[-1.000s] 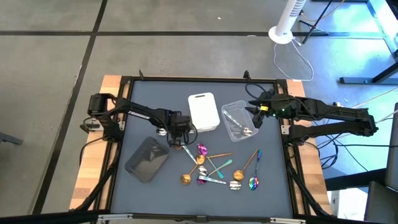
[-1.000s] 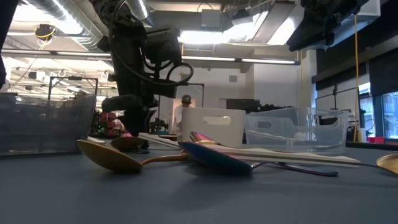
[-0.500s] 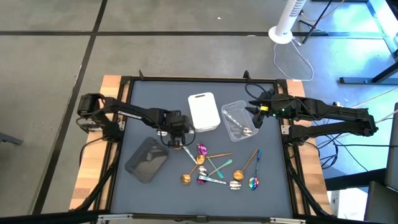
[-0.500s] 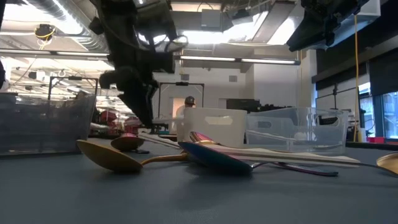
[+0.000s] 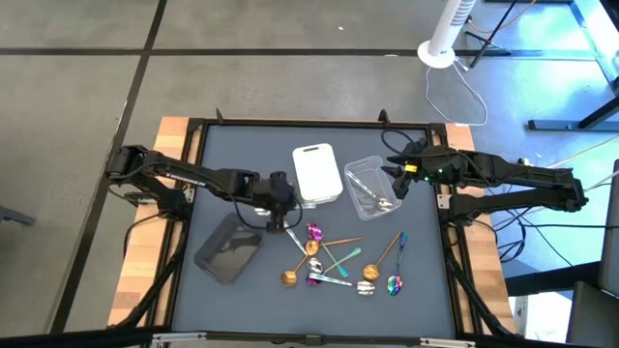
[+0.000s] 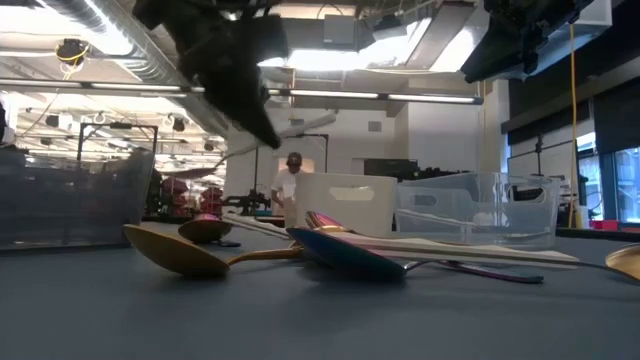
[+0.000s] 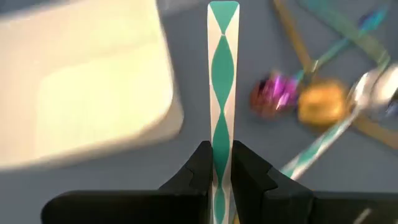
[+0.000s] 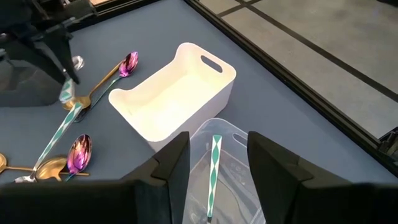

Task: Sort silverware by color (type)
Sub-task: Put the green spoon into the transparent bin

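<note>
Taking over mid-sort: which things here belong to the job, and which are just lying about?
Job:
teal-and-white handled utensil in the left gripper
loose silverware pile
white tray
clear tray, with the right gripper over it
dark grey tray

Lying about:
white fan base
floor cables

Left hand [image 7: 219,180] clamped, raised; right hand [image 8: 212,171] parted, hovering

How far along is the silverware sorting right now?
Barely begun. Done: the clear tray holds one piece, with a green-and-white patterned handle; the white tray looks empty. In hand: the left claw is shut on a green-patterned utensil, raised beside the white tray. Left: the mixed pile of gold, silver and iridescent pieces on the mat. The right claw waits over the clear tray.
</note>
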`<act>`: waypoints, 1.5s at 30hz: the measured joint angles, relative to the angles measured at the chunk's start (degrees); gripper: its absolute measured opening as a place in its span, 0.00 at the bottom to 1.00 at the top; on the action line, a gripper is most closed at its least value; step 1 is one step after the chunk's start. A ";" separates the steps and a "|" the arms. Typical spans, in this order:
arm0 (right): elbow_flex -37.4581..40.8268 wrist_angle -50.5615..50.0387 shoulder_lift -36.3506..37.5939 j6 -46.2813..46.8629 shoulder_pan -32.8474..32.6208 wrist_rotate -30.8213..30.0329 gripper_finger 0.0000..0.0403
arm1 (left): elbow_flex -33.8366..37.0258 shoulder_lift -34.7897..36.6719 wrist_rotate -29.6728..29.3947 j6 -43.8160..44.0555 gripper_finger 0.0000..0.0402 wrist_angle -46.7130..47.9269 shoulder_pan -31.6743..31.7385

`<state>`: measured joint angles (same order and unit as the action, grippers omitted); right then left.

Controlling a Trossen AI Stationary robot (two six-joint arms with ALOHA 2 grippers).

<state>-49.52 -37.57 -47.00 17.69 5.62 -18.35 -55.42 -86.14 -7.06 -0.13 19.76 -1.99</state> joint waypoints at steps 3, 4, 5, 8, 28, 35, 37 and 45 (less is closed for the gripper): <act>0.00 0.03 0.00 0.00 0.01 0.00 0.37 | 0.02 0.19 2.06 1.80 0.07 -4.02 -0.34; 0.00 0.03 0.00 0.00 0.01 0.00 0.37 | 0.00 0.24 2.79 2.49 0.07 -5.59 -0.36; 0.00 0.08 0.00 0.00 -0.01 0.02 0.37 | 0.00 0.37 3.57 3.10 0.07 -6.31 -0.38; 0.00 0.08 0.00 0.01 0.00 0.00 0.37 | 0.02 0.41 5.88 5.15 0.07 -10.38 -0.34; 0.00 0.12 0.00 -0.15 -0.01 2.81 0.37 | 0.02 -11.27 4.15 10.64 0.07 -66.69 -0.30; 0.00 0.12 0.00 -0.20 -0.01 2.95 0.37 | -2.97 -23.36 -3.22 10.68 0.07 -87.37 -0.27; 0.00 0.10 0.00 -0.22 -0.01 2.97 0.37 | -5.86 -26.54 -5.07 10.54 0.07 -87.53 -0.12; 0.00 0.16 0.00 -0.23 -0.01 3.03 0.37 | -18.57 -37.60 -7.12 11.42 0.07 -87.48 1.64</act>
<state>-49.52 -37.42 -47.00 17.46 5.61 -15.32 -73.99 -123.74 -14.18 11.29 -67.72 -0.35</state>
